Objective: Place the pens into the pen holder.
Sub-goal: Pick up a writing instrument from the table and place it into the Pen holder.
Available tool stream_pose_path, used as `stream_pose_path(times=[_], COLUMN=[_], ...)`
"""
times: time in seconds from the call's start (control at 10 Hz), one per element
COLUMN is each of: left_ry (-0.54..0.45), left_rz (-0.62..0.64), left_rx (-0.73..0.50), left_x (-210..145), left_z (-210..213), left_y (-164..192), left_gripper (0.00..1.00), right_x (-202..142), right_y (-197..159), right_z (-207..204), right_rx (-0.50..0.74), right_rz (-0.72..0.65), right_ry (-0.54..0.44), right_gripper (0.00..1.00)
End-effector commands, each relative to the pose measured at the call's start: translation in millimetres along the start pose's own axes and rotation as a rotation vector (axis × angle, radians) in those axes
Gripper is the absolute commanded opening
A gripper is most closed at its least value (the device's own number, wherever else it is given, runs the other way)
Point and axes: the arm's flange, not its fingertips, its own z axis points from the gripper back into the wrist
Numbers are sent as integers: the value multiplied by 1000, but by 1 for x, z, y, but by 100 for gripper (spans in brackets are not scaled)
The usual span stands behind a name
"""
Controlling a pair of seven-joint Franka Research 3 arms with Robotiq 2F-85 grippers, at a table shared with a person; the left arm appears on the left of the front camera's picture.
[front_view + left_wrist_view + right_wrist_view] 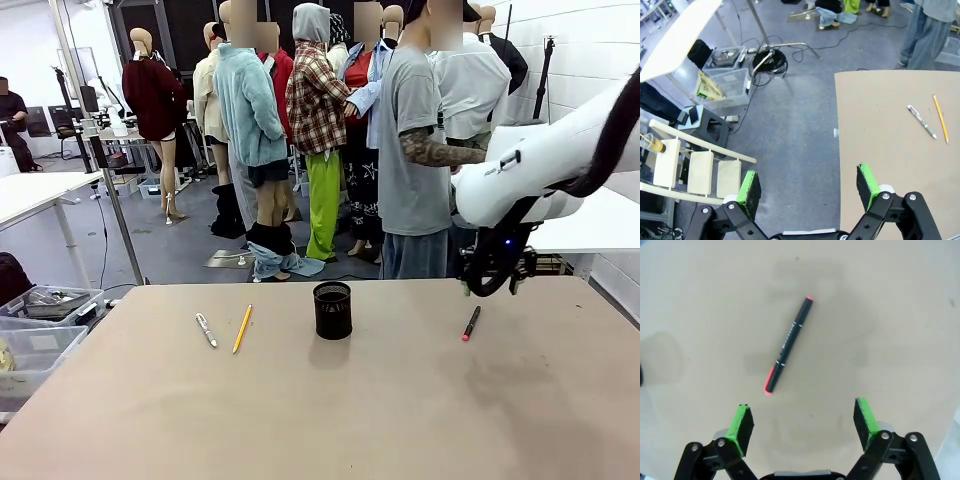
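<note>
- Standing upright just below the centre of the front view, the pen holder [332, 310] is a small black cylinder of fine mesh, open at the top.
- It rests on the worktop [400, 400], a smooth, matte, tan board.
- Left of the cup lies the yellow pencil [242, 328], slim and slanted. Just left of that lies the short white-silver pen [206, 330]. The two are apart from each other and from the cup.
- Right of the cup and well apart from it lies the red-tipped pen [471, 323]. In the right wrist view its thin black barrel runs diagonally through the upper middle of the frame, with red at both ends.
- The right hand [802, 415] shows black linkage fingers with green pads rising from the bottom edge. Its jaws are spread wide with nothing between them, and the red-tipped pen lies flat just beyond the pads.
- The left hand [810, 182] is likewise spread wide and empty. It straddles the worktop's edge, with one pad over the grey floor and the other over the tan board. The pencil and the white-silver pen lie at the right side of that frame.
- The glossy white right arm [530, 170] enters from the right of the front view.
- A person in a grey T-shirt [412, 150] stands at the far side.
- Clear plastic bins [35, 335] sit at the lower left.
</note>
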Motion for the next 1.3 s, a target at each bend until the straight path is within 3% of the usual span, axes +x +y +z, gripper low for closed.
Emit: stream_pose_path(times=[0.0, 0.5, 0.9, 1.0, 1.2], left_ry=[-10, -10, -10, -10, -10], left_rz=[13, 13, 13, 13, 13], left_rx=[5, 5, 5, 5, 5], left_x=[2, 2, 2, 2, 2], left_z=[-1, -1, -1, -1, -1], left_y=[-1, -1, -1, -1, -1], left_gripper=[100, 100, 100, 100, 100], right_x=[12, 26, 20, 19, 18], right_y=[12, 32, 30, 30, 29], right_z=[-13, -64, -78, -82, -81], right_rx=[-22, -2, -6, -7, -22], right_rz=[-58, -110, -140, -138, -142], right_ry=[59, 100, 101, 101, 86], right_gripper=[100, 100, 100, 95, 55])
